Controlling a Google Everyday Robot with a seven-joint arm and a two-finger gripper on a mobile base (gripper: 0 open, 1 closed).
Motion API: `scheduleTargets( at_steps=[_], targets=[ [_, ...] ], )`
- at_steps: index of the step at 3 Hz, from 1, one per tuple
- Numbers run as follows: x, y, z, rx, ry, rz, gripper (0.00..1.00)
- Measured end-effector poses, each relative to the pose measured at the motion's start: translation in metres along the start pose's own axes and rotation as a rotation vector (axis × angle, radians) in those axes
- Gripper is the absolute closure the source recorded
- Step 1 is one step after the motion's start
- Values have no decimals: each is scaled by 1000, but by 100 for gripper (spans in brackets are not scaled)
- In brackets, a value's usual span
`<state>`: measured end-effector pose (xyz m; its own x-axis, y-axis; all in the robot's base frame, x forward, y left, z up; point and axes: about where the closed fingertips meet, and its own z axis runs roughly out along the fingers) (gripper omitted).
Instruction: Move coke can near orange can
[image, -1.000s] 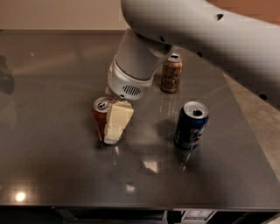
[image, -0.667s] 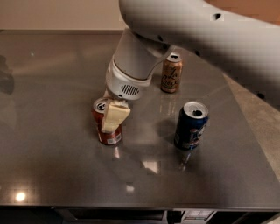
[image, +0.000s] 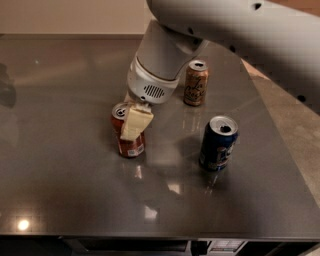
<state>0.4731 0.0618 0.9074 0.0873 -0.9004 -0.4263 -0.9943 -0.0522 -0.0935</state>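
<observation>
The coke can (image: 131, 146), red with a silver top and a white label patch near its base, stands left of the table's middle and leans slightly. My gripper (image: 128, 121) comes down on it from above, and its cream finger (image: 136, 122) lies across the can's front; the other finger is hidden behind the can. The gripper is shut on the coke can. The orange can (image: 195, 84), tan with dark cursive lettering, stands upright behind and to the right of it, about one and a half can heights away.
A dark blue can (image: 218, 144) stands upright to the right of the coke can, in front of the orange can. The dark glossy table (image: 60, 165) ends at its front edge below and at its right edge beside a tan floor (image: 295, 130).
The cream finger has closed in against the coke can. The can has shifted a little to the right and back with the gripper.
</observation>
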Motion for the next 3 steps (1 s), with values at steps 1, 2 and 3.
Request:
scheduleTargets(
  at_steps=[1, 2, 3],
  targets=[
    [23, -29, -12, 34, 42, 106, 100],
    [53, -53, -27, 86, 91, 246, 100],
    [85, -75, -47, 171, 109, 411, 100]
  ],
)
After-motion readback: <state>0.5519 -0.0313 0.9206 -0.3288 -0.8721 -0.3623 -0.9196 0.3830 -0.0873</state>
